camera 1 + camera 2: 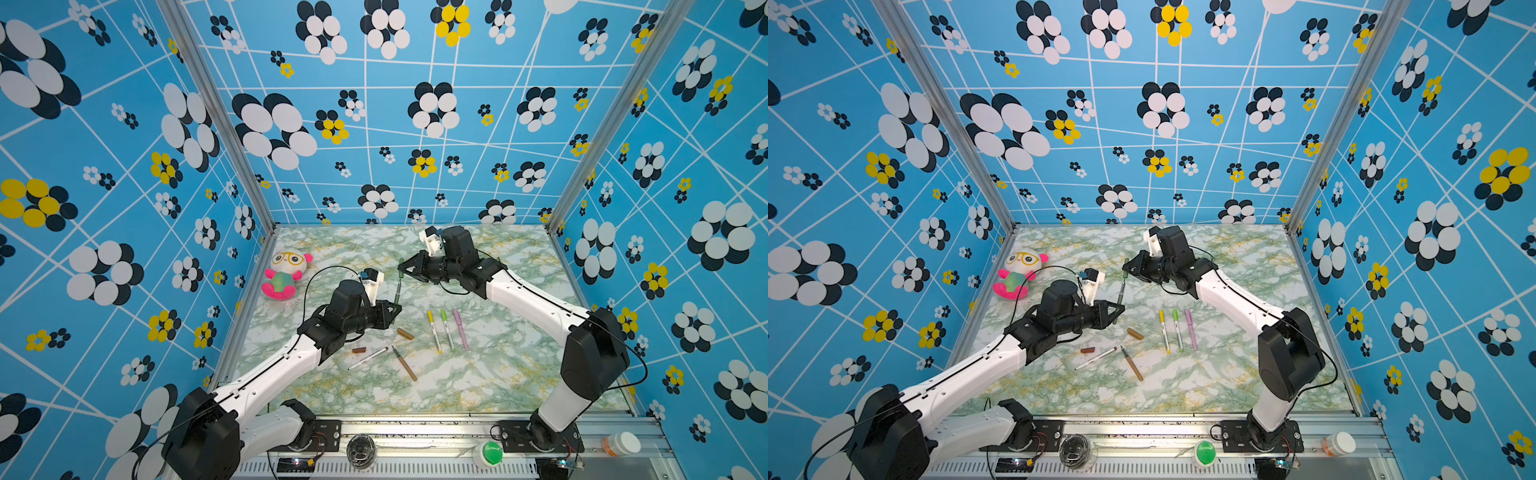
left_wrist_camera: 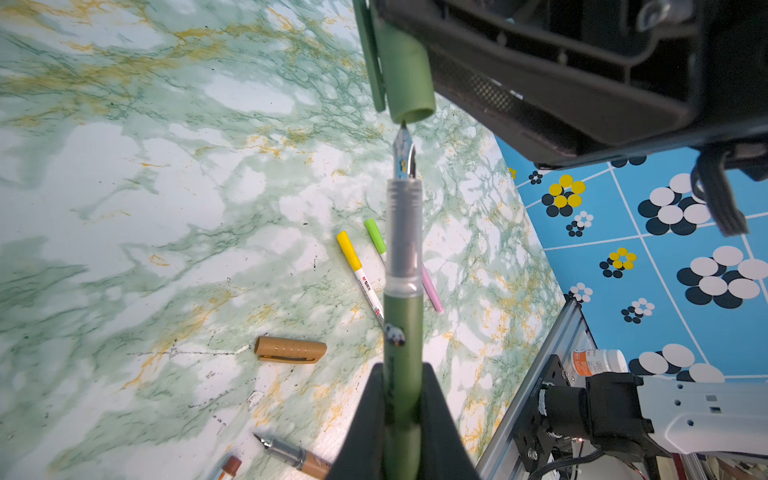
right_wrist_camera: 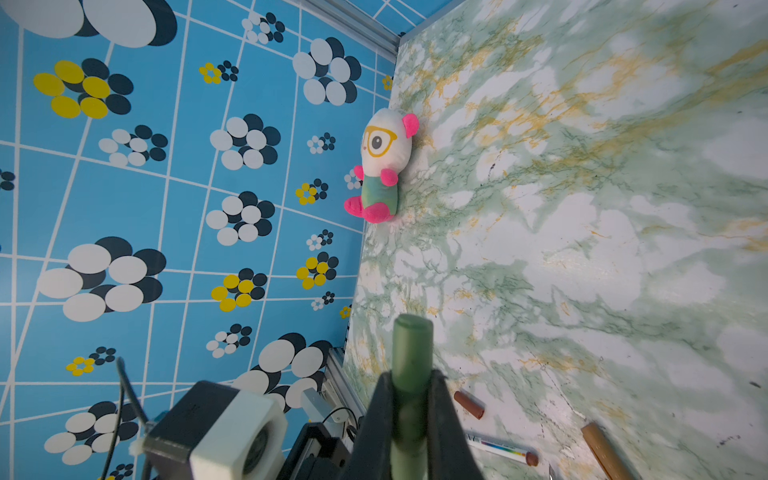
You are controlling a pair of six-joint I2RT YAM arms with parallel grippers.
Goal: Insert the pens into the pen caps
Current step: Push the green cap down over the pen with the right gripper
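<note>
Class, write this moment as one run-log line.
left gripper: shut on dark-green pen | right gripper: shut on dark-green cap | nib at cap mouth

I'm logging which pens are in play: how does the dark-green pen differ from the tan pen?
The dark-green pen is clamped in the left gripper, off the table; the tan pen lies loose on the table. The dark-green pen's nib sits at the mouth of the dark-green cap held by the right gripper; the tan cap lies apart from the tan pen. Both are uncapped, nibs bare.
</note>
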